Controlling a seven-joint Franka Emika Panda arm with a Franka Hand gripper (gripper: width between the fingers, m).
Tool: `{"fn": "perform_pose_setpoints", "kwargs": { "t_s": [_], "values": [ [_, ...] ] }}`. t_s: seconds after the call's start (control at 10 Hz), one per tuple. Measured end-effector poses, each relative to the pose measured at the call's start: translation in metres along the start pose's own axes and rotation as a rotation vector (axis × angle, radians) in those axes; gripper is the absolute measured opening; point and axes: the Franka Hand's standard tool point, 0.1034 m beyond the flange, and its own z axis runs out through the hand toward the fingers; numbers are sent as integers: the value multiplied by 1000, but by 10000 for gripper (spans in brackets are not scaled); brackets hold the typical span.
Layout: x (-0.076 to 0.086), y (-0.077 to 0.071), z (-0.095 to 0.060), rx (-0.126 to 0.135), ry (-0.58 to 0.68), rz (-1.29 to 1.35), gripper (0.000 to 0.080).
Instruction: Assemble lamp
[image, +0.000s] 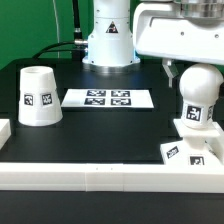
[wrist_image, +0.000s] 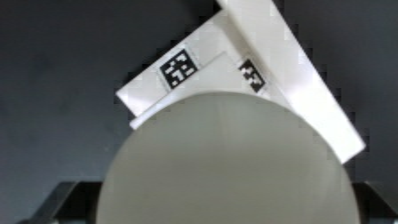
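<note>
The ball-shaped bulb stands upright at the exterior view's right, its tagged neck down on the top of the squat base. I cannot tell if the neck is fully seated. My gripper is shut on the bulb's ball from above, with one pale finger showing beside it. In the wrist view the bulb fills the frame between my fingers, and the tagged base lies beyond it. The cup-like shade stands alone, wide end down, at the exterior view's left.
The marker board lies flat in the middle of the black table. A long white rail block runs along the front edge, and another white block sits at the left. The robot's pedestal stands behind the marker board.
</note>
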Motion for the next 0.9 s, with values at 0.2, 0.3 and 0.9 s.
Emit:
{"fn": "perform_pose_setpoints", "kwargs": {
  "t_s": [0.2, 0.3, 0.9],
  "values": [
    [3, 2, 0, 24, -31, 173, 579],
    [3, 1, 0, 26, -34, 212, 579],
    [0, -1, 0, 32, -45, 388, 579]
  ]
}}
